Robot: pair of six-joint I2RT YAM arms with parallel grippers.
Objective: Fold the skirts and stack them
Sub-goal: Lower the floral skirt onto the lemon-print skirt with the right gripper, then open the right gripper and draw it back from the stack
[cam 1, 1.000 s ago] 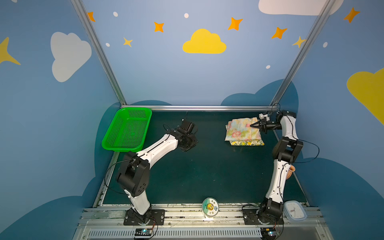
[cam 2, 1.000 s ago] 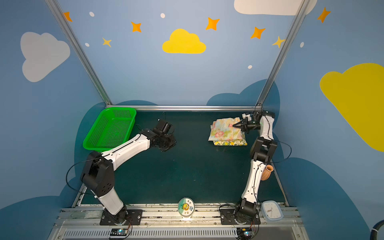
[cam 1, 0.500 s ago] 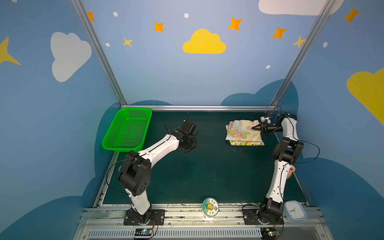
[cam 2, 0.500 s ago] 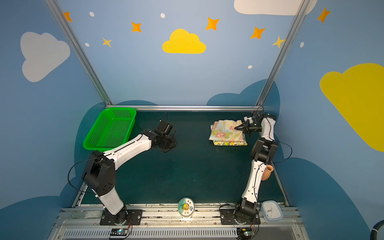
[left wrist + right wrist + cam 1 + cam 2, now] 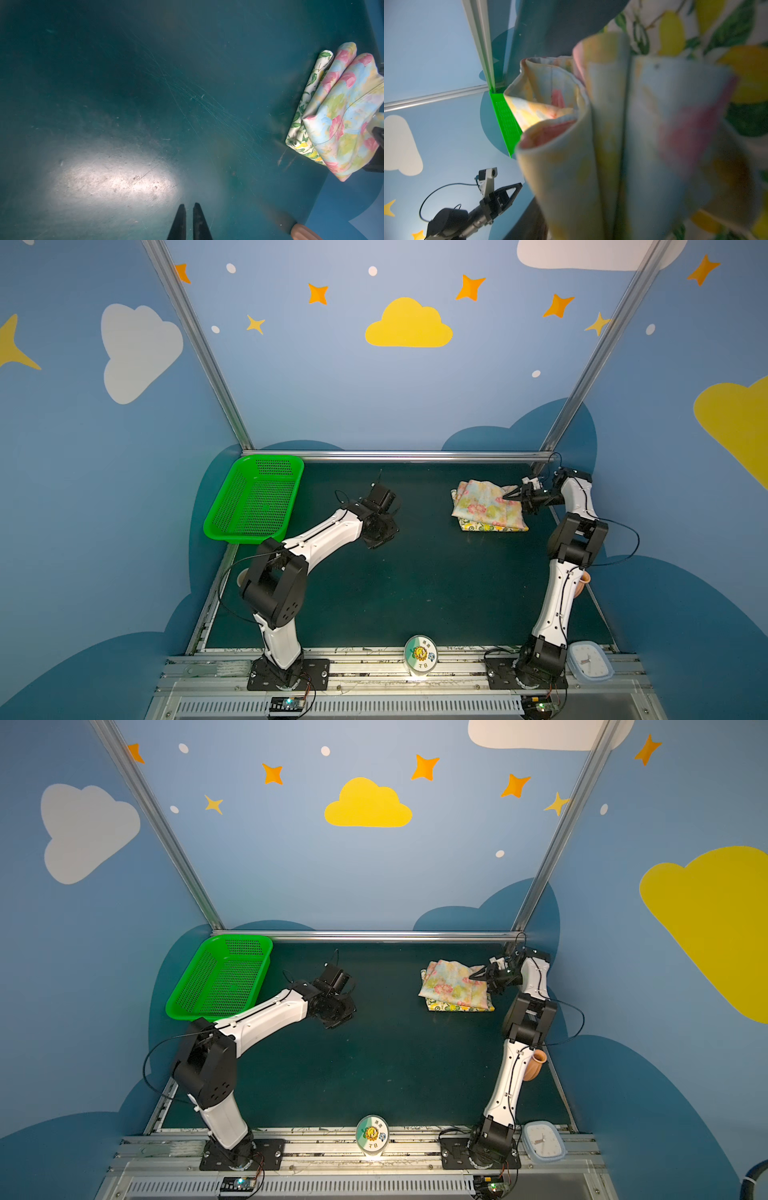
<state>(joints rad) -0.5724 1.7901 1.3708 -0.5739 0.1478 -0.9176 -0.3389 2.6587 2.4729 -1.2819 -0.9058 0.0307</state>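
The two skirts lie folded in one stack at the back right of the mat. In both top views the pale floral skirt (image 5: 486, 506) (image 5: 453, 988) lies on top. The lemon-print skirt (image 5: 478, 526) (image 5: 440, 1006) peeks out under its front edge. My right gripper (image 5: 513, 494) (image 5: 478, 975) points at the floral skirt's right edge, touching it. In the right wrist view the floral folds (image 5: 566, 176) fill the picture and hide the fingers, with the lemon print (image 5: 737, 31) behind. My left gripper (image 5: 189, 204) (image 5: 376, 543) hovers mid-mat, shut and empty. Its view has the floral skirt (image 5: 342, 116) and lemon skirt (image 5: 303, 108) off to one side.
A green mesh basket (image 5: 253, 502) stands at the back left. At the front edge are a round tin (image 5: 420, 653) and a small clock (image 5: 590, 660). A terracotta vase (image 5: 582, 585) sits by the right arm. A metal rail (image 5: 395, 456) borders the back.
The right gripper has dipped a little lower onto the floral skirt's right edge. The left wrist has eased slightly toward the front. The floral skirt has shifted slightly toward the front; the lemon skirt has not.
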